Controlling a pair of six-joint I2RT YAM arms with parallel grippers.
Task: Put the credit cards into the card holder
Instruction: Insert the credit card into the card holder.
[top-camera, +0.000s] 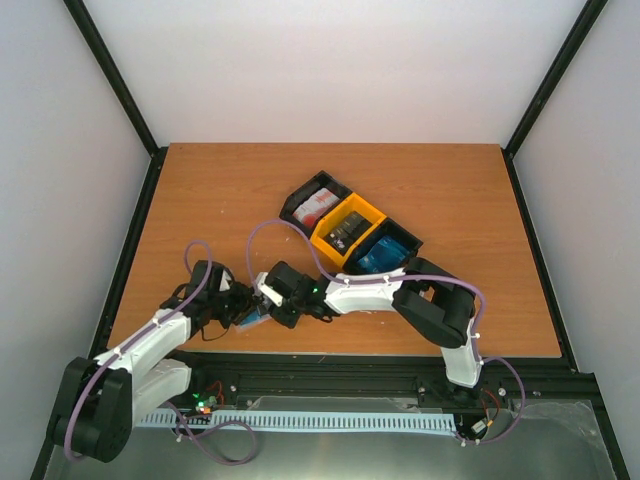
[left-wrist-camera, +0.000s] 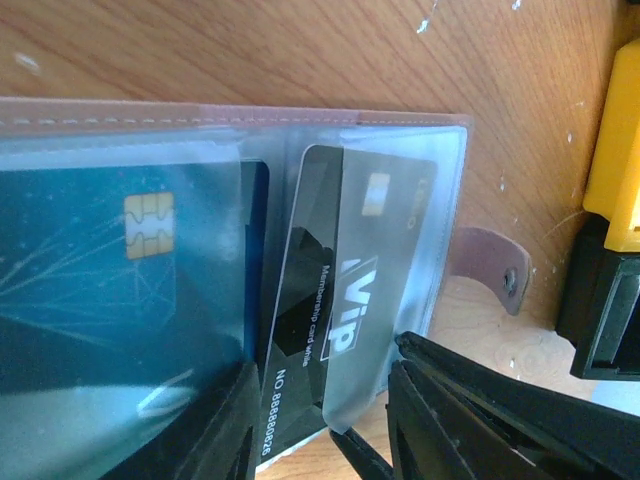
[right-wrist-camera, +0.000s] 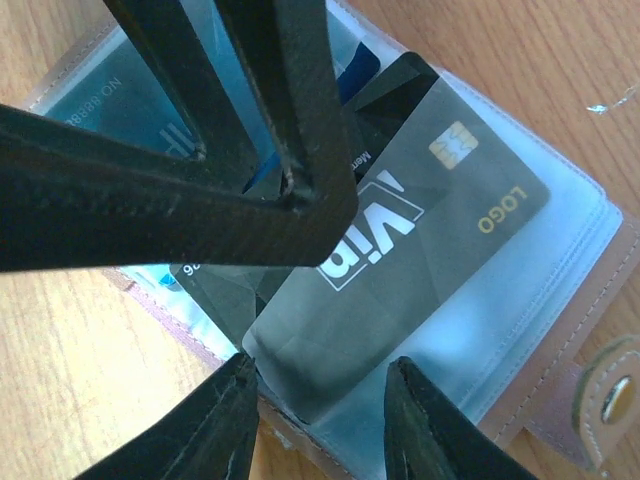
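holder: card holder (right-wrist-camera: 545, 300) open flat, table's 6 o'clock edge
done: blue card (left-wrist-camera: 100, 260) sleeved; black card (right-wrist-camera: 420, 230) partly in
todo: seat it; more cards in bins (top-camera: 348, 232), 1 o'clock of holder
tools: left gripper (left-wrist-camera: 315, 440), right gripper (right-wrist-camera: 315, 420) spread, apparently pinching nothing

A wood-grain surface (top-camera: 200, 200) lies under both grippers. Three plastic bins stand on it in a diagonal row, beyond the right gripper (top-camera: 265, 308) and off to its right, well apart from it. The far black bin (top-camera: 305, 188) is the most distant, the yellow bin (top-camera: 322, 245) sits just beside it in the middle, and the near black bin (top-camera: 405, 232) ends the row. From the left gripper (top-camera: 240, 315), yellow and black bin walls show at the right. Small white specks (left-wrist-camera: 428, 20) mark the wood ahead of it. White walls (top-camera: 330, 70) with black posts (top-camera: 118, 75) enclose the space.
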